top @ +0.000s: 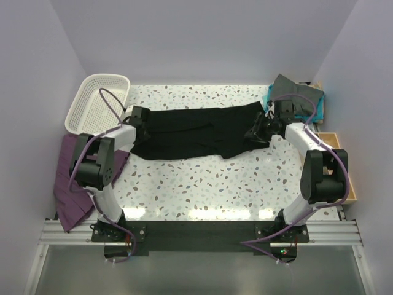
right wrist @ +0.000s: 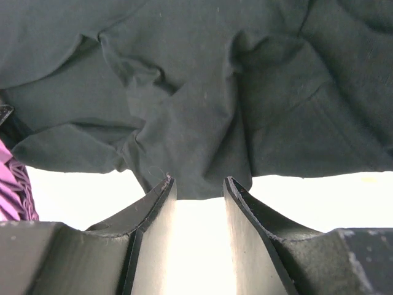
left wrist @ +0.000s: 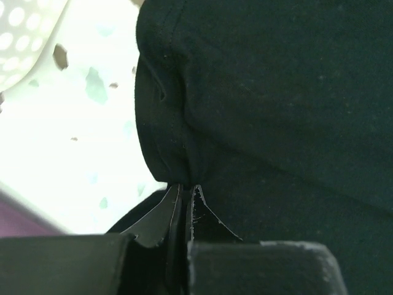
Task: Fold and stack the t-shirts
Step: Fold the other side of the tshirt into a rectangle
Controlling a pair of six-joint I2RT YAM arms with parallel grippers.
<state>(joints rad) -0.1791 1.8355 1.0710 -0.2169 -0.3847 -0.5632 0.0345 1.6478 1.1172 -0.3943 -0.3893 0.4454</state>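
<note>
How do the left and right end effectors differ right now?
The left end effector is shut, pinching an edge of the black shirt; the right end effector is open, with cloth only at its tips. The left is beside the white basket, the right near the grey shirt. Both sit at opposite ends of the black shirt.

Spread hand (right wrist: 198, 180) at rumpled black t-shirt (right wrist: 196, 92)

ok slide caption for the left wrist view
Left gripper shut on the edge of the black t-shirt, white basket at upper left
</note>
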